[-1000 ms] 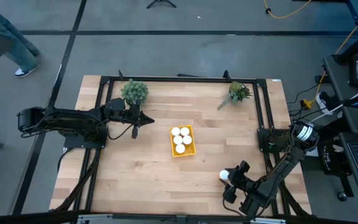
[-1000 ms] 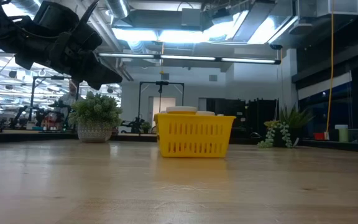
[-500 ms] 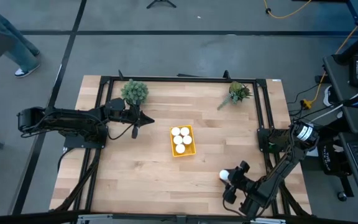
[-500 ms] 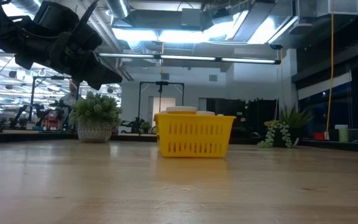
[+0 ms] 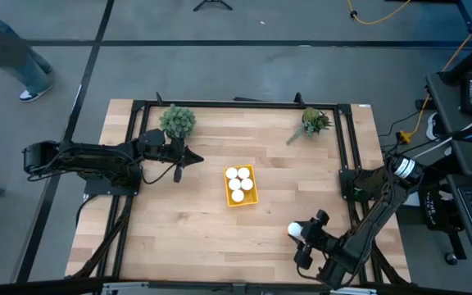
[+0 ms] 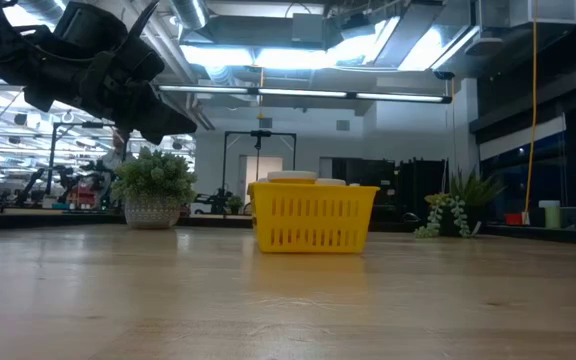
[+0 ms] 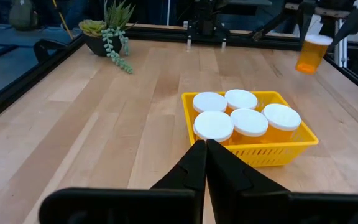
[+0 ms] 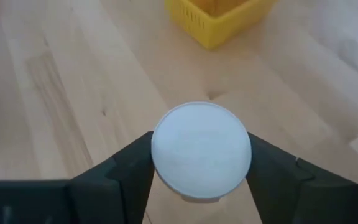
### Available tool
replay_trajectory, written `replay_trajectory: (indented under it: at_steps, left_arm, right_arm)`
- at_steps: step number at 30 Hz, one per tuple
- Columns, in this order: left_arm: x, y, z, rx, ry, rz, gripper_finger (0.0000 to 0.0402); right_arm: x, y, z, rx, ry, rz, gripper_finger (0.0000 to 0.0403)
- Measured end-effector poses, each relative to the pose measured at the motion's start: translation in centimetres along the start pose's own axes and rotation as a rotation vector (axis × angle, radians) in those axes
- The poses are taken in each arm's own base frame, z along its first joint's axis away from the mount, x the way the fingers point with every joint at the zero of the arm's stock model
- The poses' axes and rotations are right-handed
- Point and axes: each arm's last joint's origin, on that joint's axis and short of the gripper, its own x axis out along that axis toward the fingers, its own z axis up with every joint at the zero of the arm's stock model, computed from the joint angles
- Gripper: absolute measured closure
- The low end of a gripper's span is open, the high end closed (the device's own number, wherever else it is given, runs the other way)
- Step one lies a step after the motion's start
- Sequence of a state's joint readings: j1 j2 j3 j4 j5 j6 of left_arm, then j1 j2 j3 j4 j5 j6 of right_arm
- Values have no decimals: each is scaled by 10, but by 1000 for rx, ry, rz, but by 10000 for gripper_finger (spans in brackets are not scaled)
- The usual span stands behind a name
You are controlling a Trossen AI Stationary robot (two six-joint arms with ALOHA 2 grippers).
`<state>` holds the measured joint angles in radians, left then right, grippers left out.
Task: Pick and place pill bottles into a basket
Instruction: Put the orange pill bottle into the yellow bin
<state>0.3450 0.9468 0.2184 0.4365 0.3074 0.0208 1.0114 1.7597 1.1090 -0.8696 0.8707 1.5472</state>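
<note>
Pill bottles are nearly all packed: five white-capped ones sit in the yellow basket (image 7: pixel 291 147) in the middle of the wooden table (image 5: pixel 179 229). From the left wrist view you can count the five caps (image 7: pixel 248 121) and see one free spot on the basket's far side. The high view shows the caps too, as five separate white circles (image 5: pixel 238 183).

The sixth pill bottle (image 8: pixel 201 151) is clamped by the right gripper (image 5: pixel 301 237), near the table's front edge on the right side, well apart from the basket. The right wrist view shows it best: one dark finger (image 8: pixel 132 163) presses on each side of the round white cap. It looks like the bottle is held upright by its top, so it can drop straight down into the free spot.

In the left wrist view the same bottle shows far off as an orange tube (image 7: pixel 310 54) that seems lifted off the wood. The low view only catches an orange blur at its right edge.

The left gripper (image 7: pixel 205 154) waits on the left side of the table, beside the bushy green plant (image 5: pixel 177 121), with its fingers pressed together and holding nothing. It stays clear so the other arm has room. A trailing plant (image 5: pixel 311 122) sits at the far right.
</note>
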Motion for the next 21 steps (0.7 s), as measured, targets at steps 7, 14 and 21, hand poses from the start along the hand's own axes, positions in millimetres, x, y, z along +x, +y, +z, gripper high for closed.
replay_trajectory:
  at_steps: [7,14,21]
  left_arm:
    - [0,0,0,0,1,0,397]
    - [0,0,0,0,0,0,395]
    - [0,0,0,0,1,-1,397]
  right_arm:
    - [-5,-4,40,-71,-8,25,179]
    - [-12,-21,76,-103,-28,43,178]
    - [-8,-31,100,-147,-42,42,178]
